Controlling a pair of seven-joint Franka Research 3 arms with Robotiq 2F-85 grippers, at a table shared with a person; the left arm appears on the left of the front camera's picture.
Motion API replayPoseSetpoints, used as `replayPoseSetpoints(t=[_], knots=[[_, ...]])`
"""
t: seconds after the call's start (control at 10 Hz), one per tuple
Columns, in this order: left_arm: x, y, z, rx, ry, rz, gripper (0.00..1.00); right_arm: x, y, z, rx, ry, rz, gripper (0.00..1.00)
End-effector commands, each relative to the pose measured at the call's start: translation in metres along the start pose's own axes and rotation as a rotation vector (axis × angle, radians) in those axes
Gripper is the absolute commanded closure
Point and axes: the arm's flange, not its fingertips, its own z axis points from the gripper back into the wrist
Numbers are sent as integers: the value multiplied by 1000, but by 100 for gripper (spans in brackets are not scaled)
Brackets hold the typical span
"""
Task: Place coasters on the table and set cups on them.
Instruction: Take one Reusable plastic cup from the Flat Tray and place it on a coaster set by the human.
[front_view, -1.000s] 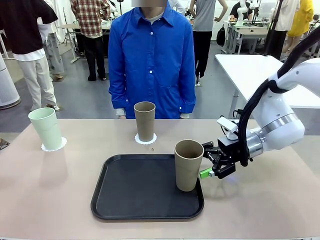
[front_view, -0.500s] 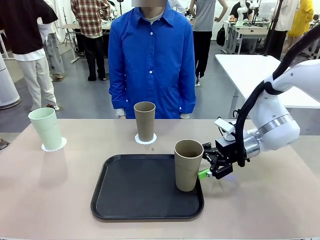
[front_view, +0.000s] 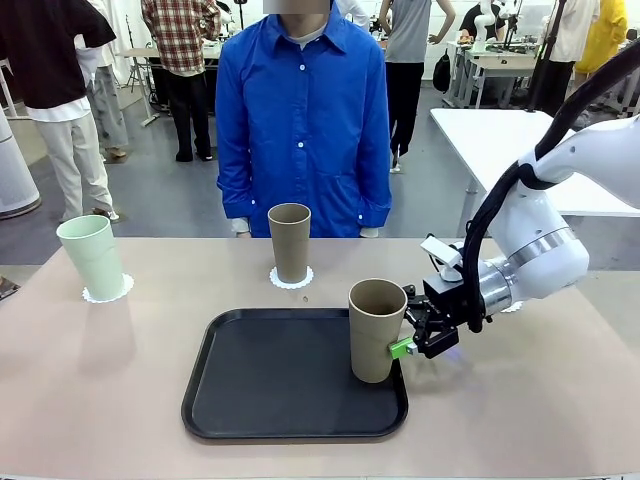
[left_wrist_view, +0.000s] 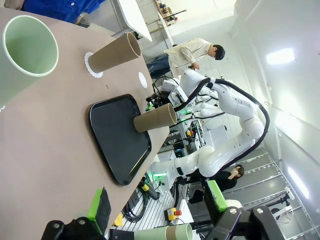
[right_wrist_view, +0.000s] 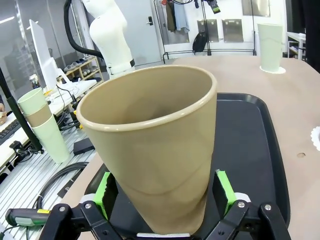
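Now right gripper (front_view: 405, 335) closer than second ago, jaws wide, straddling tan cup (front_view: 376, 329) on tray (front_view: 250, 400), ungripped; third coaster (left_wrist_view: 143, 79) waits.

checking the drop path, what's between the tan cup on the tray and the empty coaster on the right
The right gripper, open around the tan cup, stands between it and the empty coaster in the front view.

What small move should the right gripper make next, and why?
Probably close on the tan cup. The right gripper is open with its green pads on either side of the cup, which stands on the black tray, and an empty coaster waits on the table.
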Motion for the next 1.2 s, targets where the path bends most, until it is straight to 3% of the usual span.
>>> replayPoseSetpoints(t=[0.0,0.3,0.5,1.1], knots=[[-3,-2,-1,-11,-10,-12,0,0,0,2,-4,-1,-1,0],[-3,-2,-1,-11,-10,-12,0,0,0,1,-2,0,0,0],[-3,-2,-1,-11,-10,-12,0,-4,-6,-12,78,61,0,0],[-3,-2,-1,-11,-10,-12,0,-10,-17,-18,78,45,-25,0]])
